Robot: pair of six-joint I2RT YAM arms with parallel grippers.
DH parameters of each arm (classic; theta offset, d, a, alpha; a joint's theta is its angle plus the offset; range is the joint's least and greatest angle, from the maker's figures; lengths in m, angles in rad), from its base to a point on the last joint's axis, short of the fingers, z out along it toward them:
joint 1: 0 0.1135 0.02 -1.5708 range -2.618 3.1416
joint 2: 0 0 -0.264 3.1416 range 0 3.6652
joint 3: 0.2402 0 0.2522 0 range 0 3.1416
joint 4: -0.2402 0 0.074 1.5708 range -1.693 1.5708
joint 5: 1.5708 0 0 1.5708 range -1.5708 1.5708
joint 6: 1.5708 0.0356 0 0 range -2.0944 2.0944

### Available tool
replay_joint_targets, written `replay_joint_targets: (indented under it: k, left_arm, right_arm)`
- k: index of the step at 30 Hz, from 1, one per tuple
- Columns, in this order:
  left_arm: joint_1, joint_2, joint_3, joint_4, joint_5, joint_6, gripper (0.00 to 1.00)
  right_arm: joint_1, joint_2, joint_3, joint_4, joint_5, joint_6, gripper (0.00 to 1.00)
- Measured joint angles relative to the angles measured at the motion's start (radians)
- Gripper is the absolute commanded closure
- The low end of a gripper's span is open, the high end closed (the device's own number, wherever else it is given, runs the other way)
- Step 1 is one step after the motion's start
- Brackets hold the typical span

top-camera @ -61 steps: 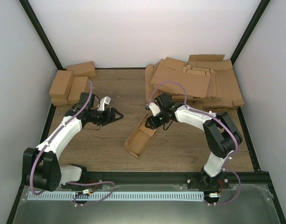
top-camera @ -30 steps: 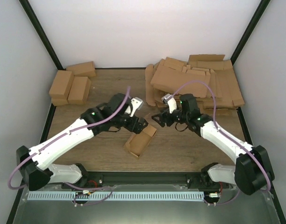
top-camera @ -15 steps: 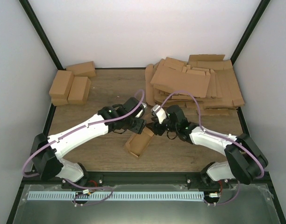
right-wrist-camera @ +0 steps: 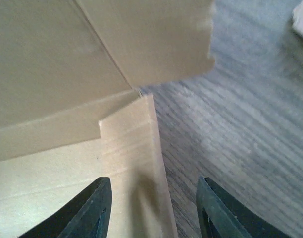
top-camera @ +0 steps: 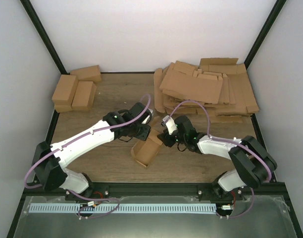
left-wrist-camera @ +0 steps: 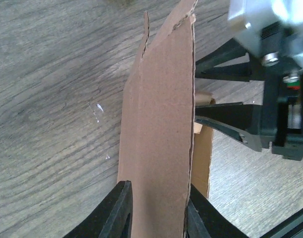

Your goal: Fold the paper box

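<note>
The paper box (top-camera: pixel 146 149) lies as an open brown carton mid-table, long axis running from near left to far right. My left gripper (top-camera: pixel 142 132) sits at its far end from the left. In the left wrist view a brown panel (left-wrist-camera: pixel 159 124) fills the gap between the black fingers, and the left gripper (left-wrist-camera: pixel 158 198) is closing on it. My right gripper (top-camera: pixel 166 139) reaches the same end from the right. It (right-wrist-camera: pixel 154 198) stands open astride a wall edge (right-wrist-camera: pixel 141 163), with bare table beside its right finger. Its fingers (left-wrist-camera: pixel 226 124) also show in the left wrist view.
A heap of flat cardboard sheets (top-camera: pixel 206 89) fills the back right. Three closed small cartons (top-camera: pixel 75 89) stand at the back left. White walls enclose the wooden table (top-camera: pixel 107 99), and a black rail (top-camera: pixel 156 187) runs along its near edge.
Both arms have swung in to the box's far end, one from each side. The jaws of the left gripper have narrowed, and it is closing on a panel.
</note>
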Motion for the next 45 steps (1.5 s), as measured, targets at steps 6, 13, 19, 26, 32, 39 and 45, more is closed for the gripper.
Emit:
replay_joint_targets:
  k: [6,13,19,26,32,39,45]
  left_arm:
    - [0.017,-0.001,0.000,-0.002,0.012,0.002,0.84]
    - [0.072,-0.029,-0.023,0.022,0.079,0.005,0.87]
    - [0.165,-0.075,-0.081,0.065,0.175,0.019,0.87]
    - [0.314,-0.111,-0.192,0.160,0.371,0.043,0.85]
    - [0.391,-0.124,-0.262,0.239,0.548,0.052,0.84]
    - [0.410,-0.124,-0.274,0.270,0.621,0.058,0.83]
    - [0.420,-0.116,-0.274,0.277,0.623,0.063,0.83]
  right_arm:
    - [0.001,0.106,0.040,-0.050,0.013,-0.001,0.55]
    - [0.004,0.137,0.114,-0.109,0.045,-0.022,0.55]
    - [0.037,0.163,0.153,-0.157,0.092,-0.071,0.60]
    - [0.071,0.209,0.209,-0.228,0.135,-0.121,0.61]
    - [0.117,0.278,0.287,-0.294,0.198,-0.166,0.67]
    - [0.174,0.344,0.368,-0.368,0.307,-0.206,0.98]
    - [0.177,0.348,0.377,-0.384,0.338,-0.211,0.96]
